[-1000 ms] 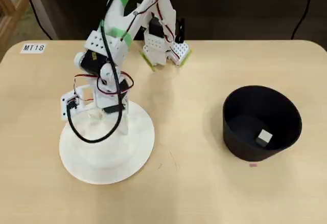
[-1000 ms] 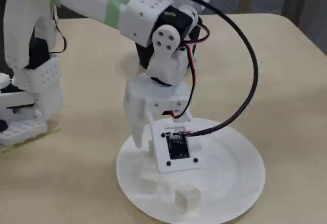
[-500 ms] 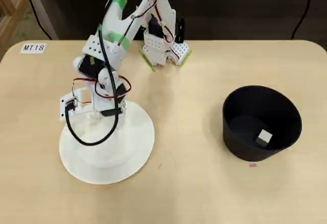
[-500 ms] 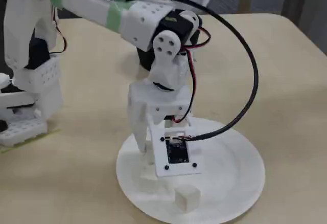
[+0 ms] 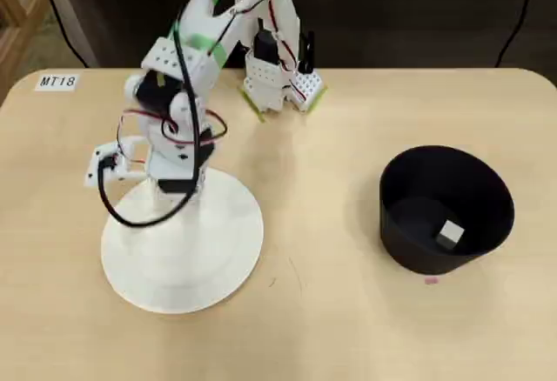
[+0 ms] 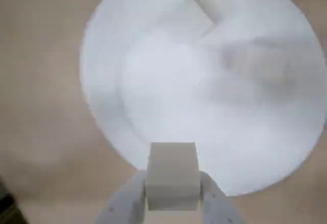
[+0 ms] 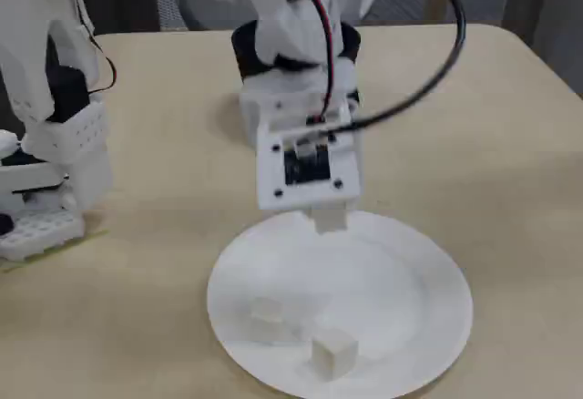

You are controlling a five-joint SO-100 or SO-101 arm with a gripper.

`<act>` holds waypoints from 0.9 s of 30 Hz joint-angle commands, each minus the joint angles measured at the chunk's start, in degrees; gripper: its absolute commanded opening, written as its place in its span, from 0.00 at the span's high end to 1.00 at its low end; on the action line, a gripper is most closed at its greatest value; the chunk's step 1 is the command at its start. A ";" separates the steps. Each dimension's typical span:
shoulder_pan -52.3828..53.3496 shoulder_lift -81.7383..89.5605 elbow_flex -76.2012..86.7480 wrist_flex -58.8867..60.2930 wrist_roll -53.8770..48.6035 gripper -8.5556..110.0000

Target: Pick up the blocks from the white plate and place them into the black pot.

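1. Your black pot (image 5: 446, 209) stands on the table (image 5: 348, 329), well apart from the white plate (image 5: 222, 259); one pale cube (image 5: 449, 234) lies on its floor.
2. You have two blocks on the plate in the fixed view: one (image 7: 332, 354) near the front rim, one (image 7: 267, 313) just beside it.
3. Your claw (image 6: 172, 196) is clamped on a block (image 6: 172, 175), lifted above the plate's edge.
4. The held block is a pale-grey cube with no long axis; its flat faces sit square between the fingers (image 6: 125, 203).
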 commanded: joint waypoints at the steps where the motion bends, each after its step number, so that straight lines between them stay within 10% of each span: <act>1: -5.01 13.54 -2.37 -1.41 7.73 0.95; 16: -56.07 21.09 -1.58 -12.66 22.59 0.95; 27: -61.35 13.01 5.71 -23.82 18.02 0.95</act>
